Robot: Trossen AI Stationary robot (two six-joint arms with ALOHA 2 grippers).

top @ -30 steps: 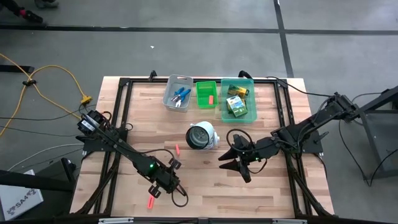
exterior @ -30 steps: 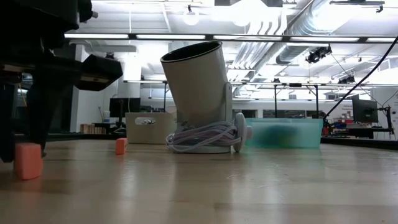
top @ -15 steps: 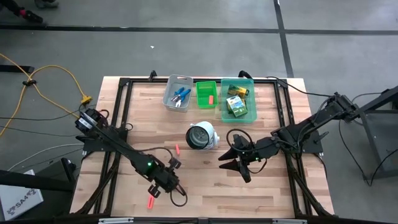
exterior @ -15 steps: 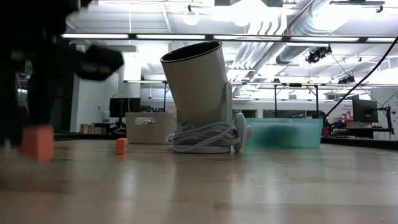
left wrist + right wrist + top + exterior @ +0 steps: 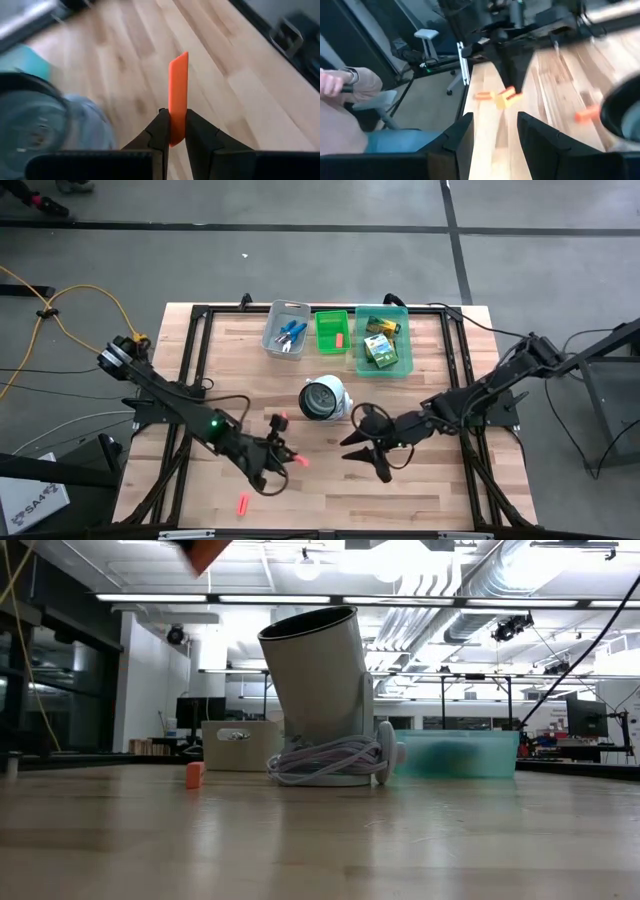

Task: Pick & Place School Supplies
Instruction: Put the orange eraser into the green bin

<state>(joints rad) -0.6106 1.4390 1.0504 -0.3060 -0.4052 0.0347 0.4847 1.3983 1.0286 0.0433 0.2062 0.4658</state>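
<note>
Red-pink stub (image 5: 178,95) pinched low between left gripper (image 5: 173,131) fingers, lifted above table (image 5: 440,480) centre-front | light, stiff, probably smooth; grip near one end | a second ago it sat on wood near front edge; one stub (image 5: 241,503) remains there | right gripper (image 5: 492,131) part-open, empty, right of centre.

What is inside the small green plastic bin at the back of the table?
The small green plastic bin holds one short red-pink stub on its floor in the high view. Nothing else shows inside; the near wall may hide a sliver.
</note>
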